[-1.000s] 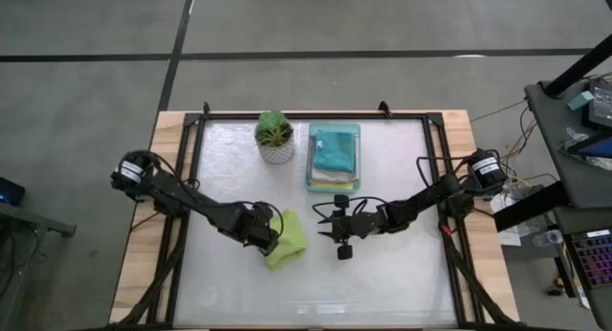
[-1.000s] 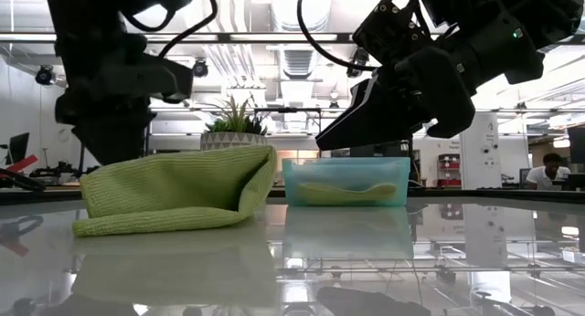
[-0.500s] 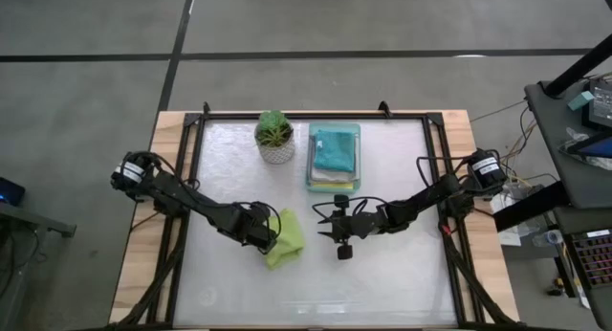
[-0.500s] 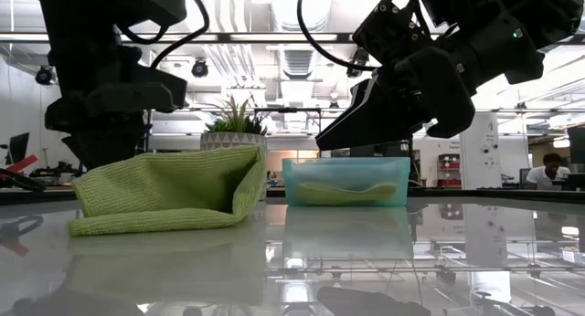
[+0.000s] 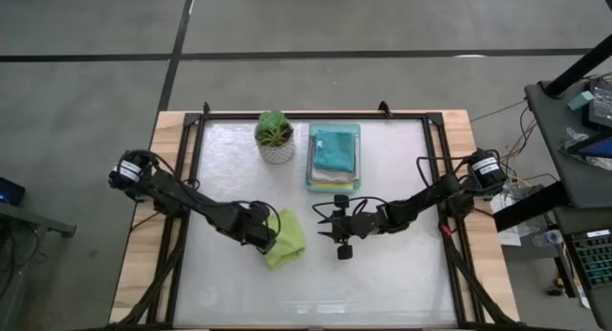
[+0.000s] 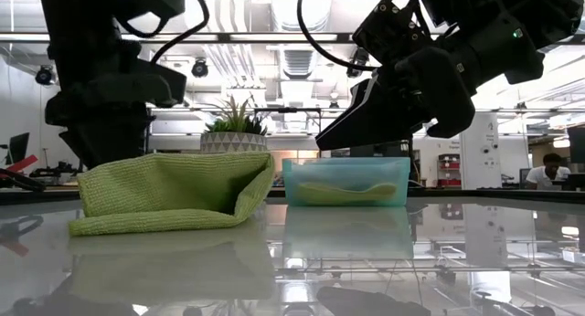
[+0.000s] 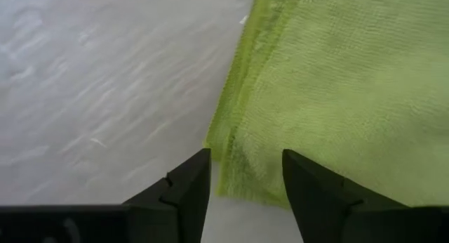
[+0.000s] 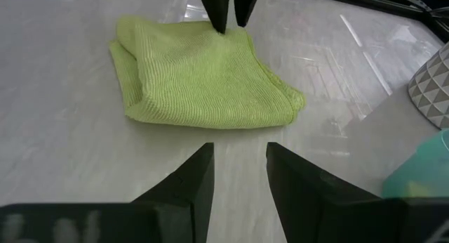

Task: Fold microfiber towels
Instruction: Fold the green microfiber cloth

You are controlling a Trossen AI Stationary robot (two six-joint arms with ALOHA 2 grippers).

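Note:
A lime green microfiber towel (image 5: pixel 288 237) lies folded over on the table left of centre, its layers stacked, also in the low view (image 6: pixel 174 193). My left gripper (image 7: pixel 245 159) is open at the towel's left edge (image 7: pixel 235 145), fingers pointing down. My right gripper (image 8: pixel 238 173) hovers open to the towel's right, above the table, with nothing between its fingers. A teal towel (image 5: pixel 334 147) lies on top of other cloths in the mint-green tray (image 5: pixel 356 168) at the back. My left gripper's open fingers (image 8: pixel 223 11) stand on either side of the folded towel's left edge, coming from above. Whether they still touch the cloth I cannot tell. The towel lies on the table on its own.
A small potted plant (image 5: pixel 274 135) stands at the back, left of the tray. Dark frame rails (image 5: pixel 196 178) run along the table's sides. Bare tabletop stretches in front of the towel and to the right.
The towel has slid a little toward the table's left and back, and its raised upper layer now sits slightly lower. My right gripper has kept still.

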